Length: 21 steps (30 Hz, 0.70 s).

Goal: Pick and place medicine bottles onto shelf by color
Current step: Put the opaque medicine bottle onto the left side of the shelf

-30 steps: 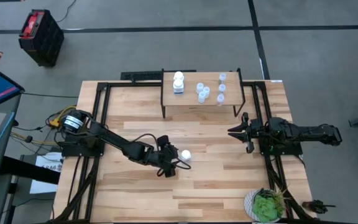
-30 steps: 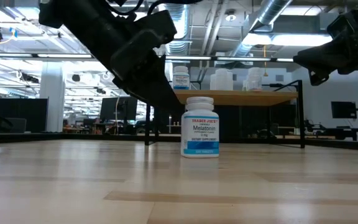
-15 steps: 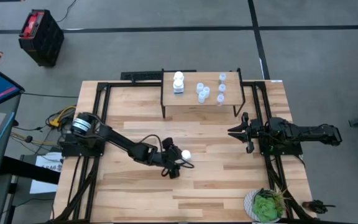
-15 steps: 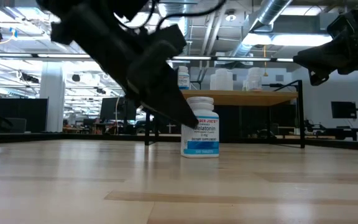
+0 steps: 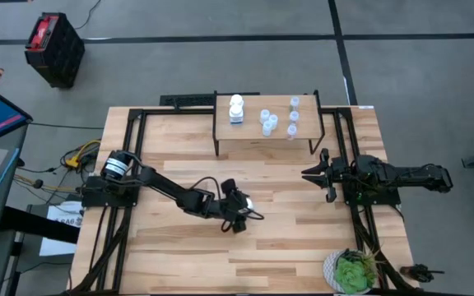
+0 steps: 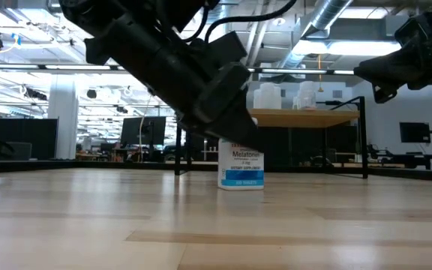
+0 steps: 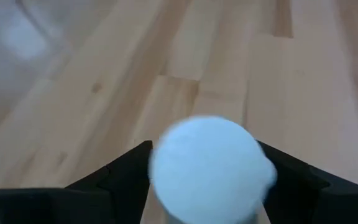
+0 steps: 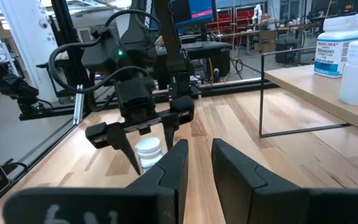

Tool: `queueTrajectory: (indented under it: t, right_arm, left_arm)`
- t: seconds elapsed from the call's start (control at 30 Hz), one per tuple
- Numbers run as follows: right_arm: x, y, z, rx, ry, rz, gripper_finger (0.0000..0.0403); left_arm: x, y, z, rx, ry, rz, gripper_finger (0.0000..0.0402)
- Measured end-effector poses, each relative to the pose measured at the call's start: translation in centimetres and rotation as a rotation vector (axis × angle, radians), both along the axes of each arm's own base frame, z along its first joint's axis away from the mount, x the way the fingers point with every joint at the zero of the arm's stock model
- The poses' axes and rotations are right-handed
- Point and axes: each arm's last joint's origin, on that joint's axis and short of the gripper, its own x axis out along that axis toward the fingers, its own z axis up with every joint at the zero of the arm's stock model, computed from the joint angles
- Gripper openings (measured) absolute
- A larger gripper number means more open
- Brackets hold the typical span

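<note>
The left gripper (image 5: 241,212) hangs low over mid-surface, its fingers (image 7: 120,171) spread wide on either side of a white medicine bottle (image 6: 241,166) standing upright on the surface (image 5: 303,222). At about twelve o'clock from it, the shelf (image 5: 253,131) carries the other bottles (image 5: 268,121). Out at three o'clock the right gripper (image 5: 313,173) waits, fingers (image 8: 169,169) nearly closed, holding nothing.
</note>
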Motion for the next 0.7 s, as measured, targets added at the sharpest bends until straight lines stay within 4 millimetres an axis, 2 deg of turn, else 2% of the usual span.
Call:
queueTrajectory:
  t: [0.2, 0.47, 0.57, 0.7]
  right_arm:
    - [0.0, 0.0, 0.0, 0.0, 0.0, 0.0, 0.0097]
    - [0.0, 0.0, 0.0, 0.0, 0.0, 0.0, 0.0097]
    - [0.0, 0.0, 0.0, 0.0, 0.0, 0.0, 0.0097]
    - [0.0, 0.0, 0.0, 0.0, 0.0, 0.0, 0.0097]
  left_arm:
    - [-0.19, -0.07, -0.3, -0.052, 0.036, -0.02, 0.0245]
    - [-0.2, 0.05, -0.29, -0.032, 0.033, 0.004, 0.0238]
    - [-0.2, 0.09, -0.28, -0.024, 0.03, 0.015, 0.0209]
    - [-0.18, 0.08, -0.27, -0.029, 0.029, 0.01, 0.0149]
